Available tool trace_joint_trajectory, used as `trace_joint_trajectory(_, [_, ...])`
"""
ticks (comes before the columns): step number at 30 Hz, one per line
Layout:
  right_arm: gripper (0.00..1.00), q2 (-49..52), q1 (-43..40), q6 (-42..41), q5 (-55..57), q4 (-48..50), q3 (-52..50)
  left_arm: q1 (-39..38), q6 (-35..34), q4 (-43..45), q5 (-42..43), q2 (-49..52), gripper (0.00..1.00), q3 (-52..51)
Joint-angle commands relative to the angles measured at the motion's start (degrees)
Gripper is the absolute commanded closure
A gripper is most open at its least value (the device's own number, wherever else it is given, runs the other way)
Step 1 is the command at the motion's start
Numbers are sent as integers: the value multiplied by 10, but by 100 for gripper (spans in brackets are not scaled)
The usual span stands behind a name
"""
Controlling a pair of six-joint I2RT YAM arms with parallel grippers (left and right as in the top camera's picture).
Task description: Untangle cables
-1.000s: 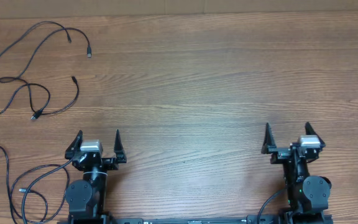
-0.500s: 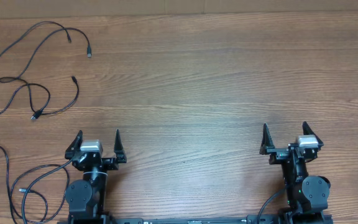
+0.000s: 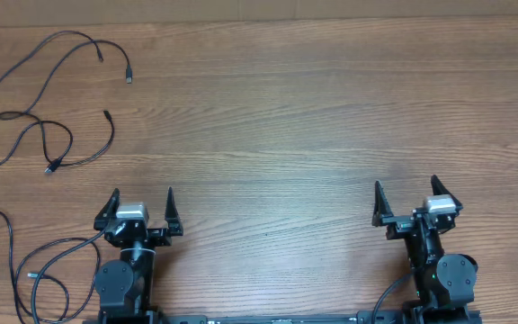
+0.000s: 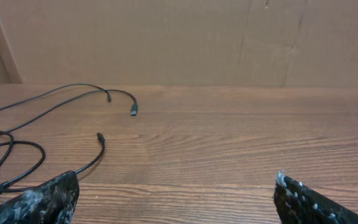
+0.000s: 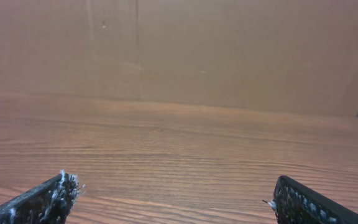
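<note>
The cables point(image 3: 112, 135) lie as loose thin black strands at the table's far left, one arcing up to a plug end point(image 3: 129, 80), another looping to a plug point(image 3: 51, 166). The left wrist view shows the same cables point(image 4: 17, 144) ahead and to the left, with plug ends point(image 4: 133, 111) on the wood. My left gripper point(image 3: 142, 193) is open near the front edge, well short of them, with nothing between its fingers point(image 4: 42, 200). At the front right, my right gripper point(image 3: 406, 183) is open and empty too; its view point(image 5: 174, 183) shows only bare wood.
More black cords point(image 3: 12, 261) lie at the front left beside the left arm's base point(image 3: 120, 283); I cannot tell if they are loose or the arm's own wires. A brown board wall point(image 4: 185, 37) stands along the table's far edge.
The right gripper has shifted slightly to the left. The left arm and the cables have not moved.
</note>
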State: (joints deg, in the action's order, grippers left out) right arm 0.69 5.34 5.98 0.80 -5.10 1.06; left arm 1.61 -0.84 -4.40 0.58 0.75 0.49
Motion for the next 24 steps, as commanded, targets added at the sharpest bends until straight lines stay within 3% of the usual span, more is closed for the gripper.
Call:
trace_joint_trajectory(1, [0,-5,-3,-3,-14,2,-6,2,13,-1,-6,-5,0,-2])
trace_joint_trajectory(24, [0,-5,-10,-12,-11,3,-6,2,13,-1,-6,-5,1,-2])
